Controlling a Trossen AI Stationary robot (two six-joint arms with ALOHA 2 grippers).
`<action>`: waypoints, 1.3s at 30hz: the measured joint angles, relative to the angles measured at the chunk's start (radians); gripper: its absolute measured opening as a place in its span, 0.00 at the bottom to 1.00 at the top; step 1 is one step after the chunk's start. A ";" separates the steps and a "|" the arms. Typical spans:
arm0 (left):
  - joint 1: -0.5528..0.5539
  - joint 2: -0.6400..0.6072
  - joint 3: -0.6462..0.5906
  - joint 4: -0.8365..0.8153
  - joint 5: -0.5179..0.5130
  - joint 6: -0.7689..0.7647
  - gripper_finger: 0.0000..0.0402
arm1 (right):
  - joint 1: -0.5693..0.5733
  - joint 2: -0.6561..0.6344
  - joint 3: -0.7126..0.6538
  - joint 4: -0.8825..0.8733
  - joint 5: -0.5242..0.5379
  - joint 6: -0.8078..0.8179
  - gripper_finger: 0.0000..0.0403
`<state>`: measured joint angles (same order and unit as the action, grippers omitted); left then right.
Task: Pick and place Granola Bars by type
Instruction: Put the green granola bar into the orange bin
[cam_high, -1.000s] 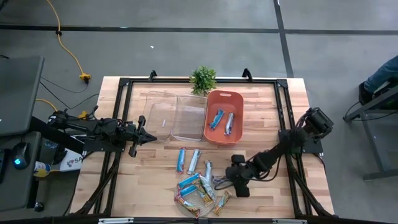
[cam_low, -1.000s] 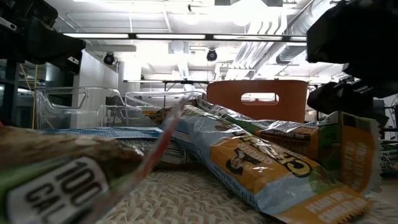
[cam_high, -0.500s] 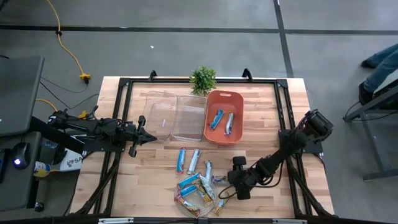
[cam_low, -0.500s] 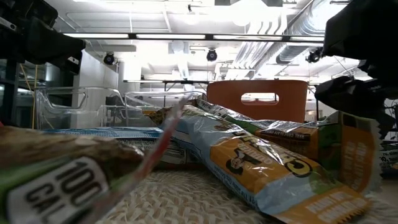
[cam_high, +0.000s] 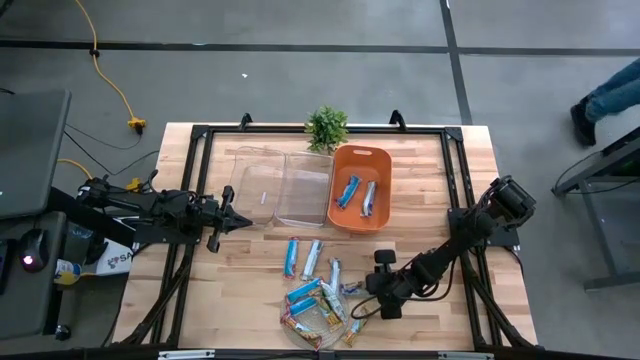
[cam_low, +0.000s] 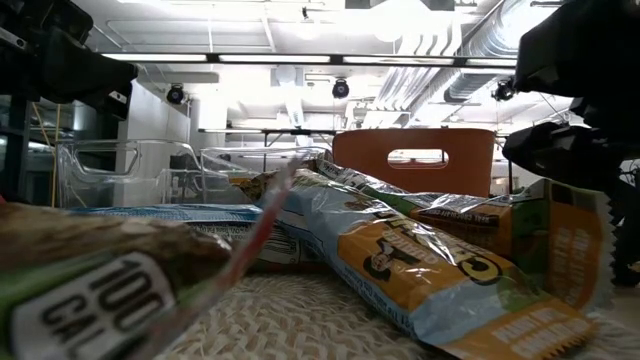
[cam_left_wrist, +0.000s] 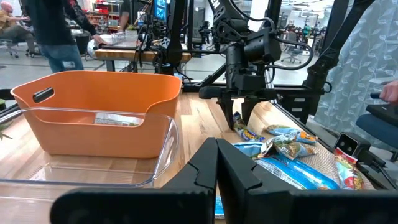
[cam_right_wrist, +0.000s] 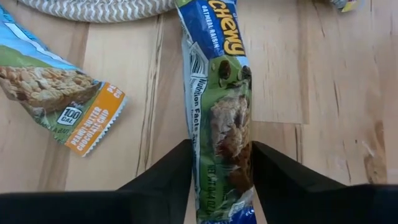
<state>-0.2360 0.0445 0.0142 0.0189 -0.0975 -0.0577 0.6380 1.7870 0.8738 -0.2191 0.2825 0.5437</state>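
Note:
The granola bars lie flat in a pile on the round woven mat (cam_high: 312, 316), with three more in a row (cam_high: 312, 258) on the wood and two in the orange basket (cam_high: 360, 188). My right gripper (cam_right_wrist: 221, 180) is open and points down beside the mat. Its fingers stand on either side of one end of a green-and-blue Chewy bar (cam_right_wrist: 222, 118) that lies flat on the table. The left wrist view shows the same gripper (cam_left_wrist: 239, 118) over this bar (cam_left_wrist: 247, 132). My left gripper (cam_left_wrist: 216, 168) is shut and waits at the table's left, by the clear bins. My right gripper comes from above with its fingers (cam_right_wrist: 165, 183) across the Chewy bar, level with the long edges of its end (cam_right_wrist: 225, 186). The bar lies flat on the wood, its other end toward the mat. I cannot tell whether the fingers touch it.
Two clear plastic bins (cam_high: 282, 188) stand left of the orange basket, and a small potted plant (cam_high: 326, 127) stands at the far edge. A peanut-butter bar (cam_right_wrist: 59, 93) lies close beside the Chewy bar. Bare wood lies to the right of the right gripper.
My right gripper has turned slightly, nearly in place, and closed partway, then held still. The bars have not moved.

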 joint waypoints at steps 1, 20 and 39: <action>0.000 0.000 0.000 0.000 0.000 0.000 0.00 | 0.000 0.000 0.000 0.000 0.000 0.005 0.35; 0.000 0.000 0.000 0.000 0.000 0.000 0.00 | -0.001 -0.014 0.001 -0.007 0.004 0.032 0.21; 0.000 0.000 0.000 0.000 0.000 0.000 0.00 | -0.003 -0.104 0.000 -0.006 0.029 -0.005 0.20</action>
<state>-0.2361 0.0448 0.0143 0.0189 -0.0976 -0.0577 0.6346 1.6835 0.8742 -0.2250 0.3117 0.5391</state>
